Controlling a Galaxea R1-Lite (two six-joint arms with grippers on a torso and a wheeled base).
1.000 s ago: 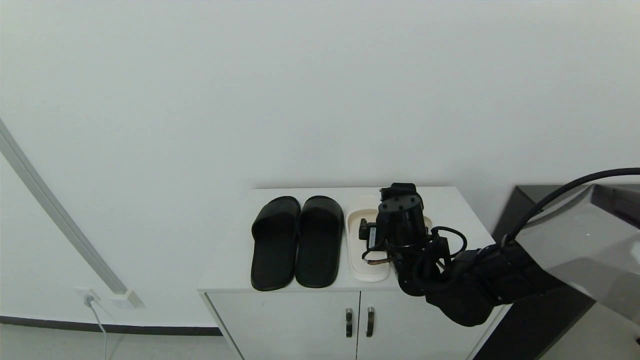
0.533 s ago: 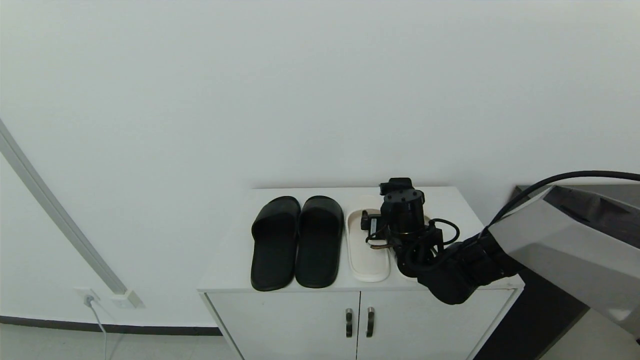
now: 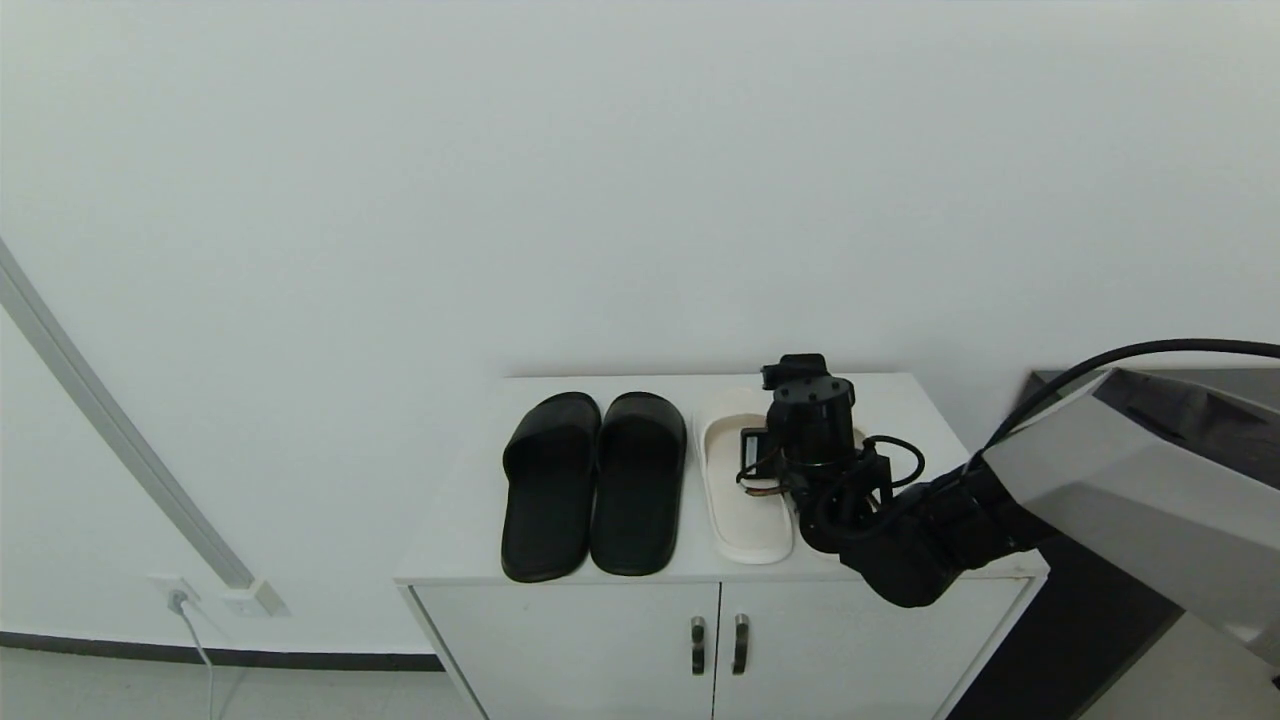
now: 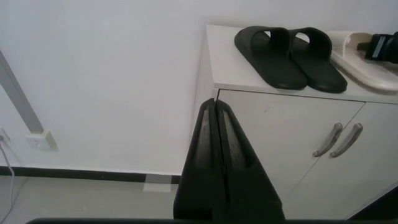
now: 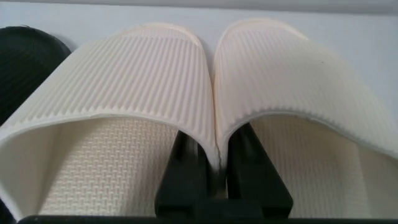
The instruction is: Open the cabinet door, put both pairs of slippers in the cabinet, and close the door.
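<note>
Head view: cabinet [image 3: 460, 540] against the wall, both doors shut, the two handles [image 3: 698, 645] side by side at the centre seam, at 6 o'clock from the slippers. Both pairs sit on the cabinet top, toes to the wall. Black slippers [image 3: 635, 485] are left of centre, and the white slippers [image 3: 740, 510] are just beside them at 3 o'clock, partly hidden by the right arm. Right wrist view: right gripper [image 5: 217, 155] has one finger [image 5: 180, 174] inside each white slipper under the straps. Its jaws pinch the two touching inner strap edges between them. The white pair lies flat on the top, with a black slipper edge showing at its side. Left wrist view: left gripper [image 4: 217, 155] has its jaws pressed together and empty. It sits just above top level, off the cabinet's left front corner, touching nothing. A wall socket [image 3: 175, 590] sits low at 8 o'clock from the cabinet.
</note>
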